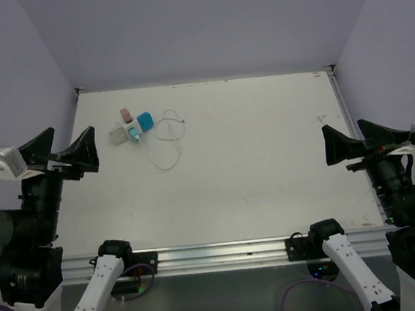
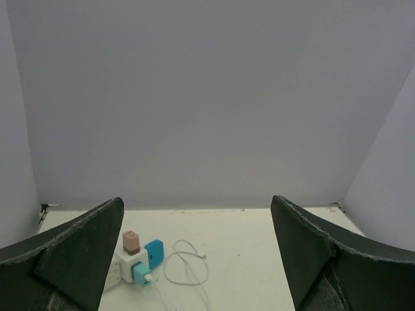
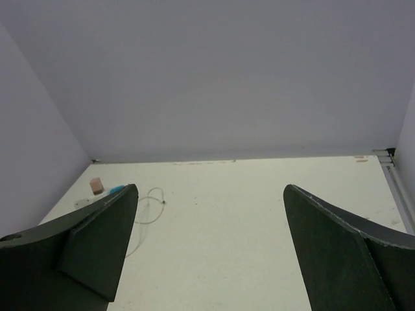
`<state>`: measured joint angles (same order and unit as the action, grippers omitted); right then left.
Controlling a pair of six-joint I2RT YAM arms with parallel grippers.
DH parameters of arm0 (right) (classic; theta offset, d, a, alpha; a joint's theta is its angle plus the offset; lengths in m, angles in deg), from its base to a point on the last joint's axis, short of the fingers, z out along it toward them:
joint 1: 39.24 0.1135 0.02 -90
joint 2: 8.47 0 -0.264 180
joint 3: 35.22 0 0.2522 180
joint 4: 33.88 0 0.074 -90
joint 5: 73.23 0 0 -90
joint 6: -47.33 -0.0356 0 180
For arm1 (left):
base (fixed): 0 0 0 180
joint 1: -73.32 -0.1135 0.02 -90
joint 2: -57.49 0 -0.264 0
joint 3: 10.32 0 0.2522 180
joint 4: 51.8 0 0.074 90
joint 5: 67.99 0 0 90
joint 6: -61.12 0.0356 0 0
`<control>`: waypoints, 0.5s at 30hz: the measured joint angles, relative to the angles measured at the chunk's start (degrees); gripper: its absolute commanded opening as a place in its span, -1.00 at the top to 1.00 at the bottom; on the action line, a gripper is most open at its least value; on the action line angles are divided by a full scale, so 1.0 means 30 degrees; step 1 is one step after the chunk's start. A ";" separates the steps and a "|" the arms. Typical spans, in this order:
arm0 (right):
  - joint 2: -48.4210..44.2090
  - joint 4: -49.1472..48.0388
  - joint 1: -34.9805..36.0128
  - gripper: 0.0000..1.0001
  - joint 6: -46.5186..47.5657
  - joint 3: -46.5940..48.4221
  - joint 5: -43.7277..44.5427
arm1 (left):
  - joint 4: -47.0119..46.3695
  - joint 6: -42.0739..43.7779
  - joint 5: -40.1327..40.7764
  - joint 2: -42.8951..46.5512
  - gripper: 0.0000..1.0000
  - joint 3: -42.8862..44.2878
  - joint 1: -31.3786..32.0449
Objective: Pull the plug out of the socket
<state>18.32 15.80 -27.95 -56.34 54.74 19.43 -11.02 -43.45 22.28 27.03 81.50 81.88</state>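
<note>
The white cube socket (image 1: 127,129) lies at the far left of the table. A pink plug (image 1: 126,115) stands on its top, a blue plug (image 1: 145,122) is on its right side, and a small teal plug (image 1: 137,139) with a white cable (image 1: 166,141) is on its near side. The left wrist view shows the socket (image 2: 127,262), the pink plug (image 2: 131,241), the blue plug (image 2: 154,253) and the teal plug (image 2: 141,273). My left gripper (image 1: 64,151) (image 2: 197,204) is open and empty, raised well short of the socket. My right gripper (image 1: 358,141) (image 3: 211,189) is open and empty at the far right.
A flat white piece (image 1: 119,136) sits against the socket's left side. The cable loops right of the socket and trails toward the table's middle. Grey walls enclose the table at the back and sides. A metal rail (image 1: 224,253) runs along the near edge.
</note>
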 measured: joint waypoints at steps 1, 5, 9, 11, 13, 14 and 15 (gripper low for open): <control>0.0109 -0.0029 0.0000 -0.98 -0.0044 -0.0138 -0.0240 | 0.0051 -0.0015 -0.0044 -0.0240 -0.99 -0.0219 0.0007; 0.0816 0.0204 0.0000 -0.98 -0.0335 -0.1486 -0.1239 | 0.0321 -0.0401 -0.0597 -0.1683 -0.99 -0.1435 0.0036; 0.1996 0.0903 0.0000 -0.98 -0.0576 -0.3031 -0.1851 | 0.0605 -0.0699 -0.1049 -0.3344 -0.99 -0.3220 0.0036; 0.2535 0.1173 0.0000 -0.98 -0.0750 -0.3643 -0.1967 | 0.0714 -0.0809 -0.1056 -0.4211 -0.99 -0.3985 0.0036; 0.3045 0.1260 0.0000 -0.98 -0.0962 -0.4233 -0.2135 | 0.0736 -0.0816 -0.0998 -0.5115 -0.99 -0.4561 0.0036; 0.3279 0.1268 0.0000 -0.97 -0.1027 -0.4495 -0.2259 | 0.0743 -0.0823 -0.0947 -0.5508 -0.99 -0.4809 0.0036; 0.3483 0.1239 0.0000 -0.98 -0.1115 -0.4714 -0.2382 | 0.0743 -0.0838 -0.0918 -0.5821 -0.99 -0.4998 0.0036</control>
<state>28.76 19.51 -27.95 -59.69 40.60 12.28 -8.79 -45.96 19.53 9.57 66.51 81.99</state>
